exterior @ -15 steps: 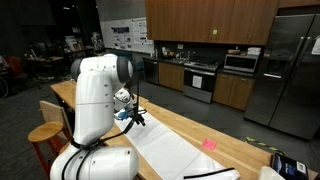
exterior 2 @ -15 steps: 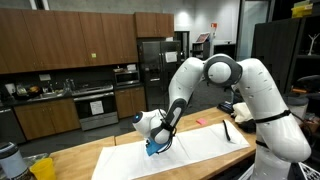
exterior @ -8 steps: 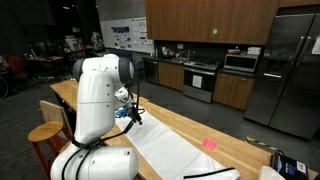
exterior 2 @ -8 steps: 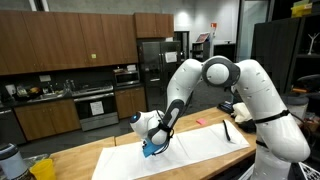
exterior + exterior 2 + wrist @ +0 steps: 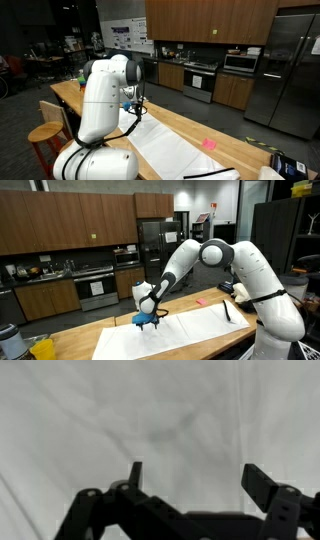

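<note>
The pincer (image 5: 146,319) hangs low over one end of the white sheet (image 5: 205,323), which lies spread along the wooden worktop (image 5: 85,340). Its 2 fingers (image 5: 258,480) stand wide apart with nothing between them, and only wrinkled sheet shows beneath. This looks like the approach before a grasp. A pinch would call for a straight descent onto a wrinkle, then closing gently.

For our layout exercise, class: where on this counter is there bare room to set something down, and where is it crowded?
Free: the white sheet between the hand and the pink item; also the wooden counter strip along the sheet's near edge. Crowded: around the pink item and black tool.
</note>
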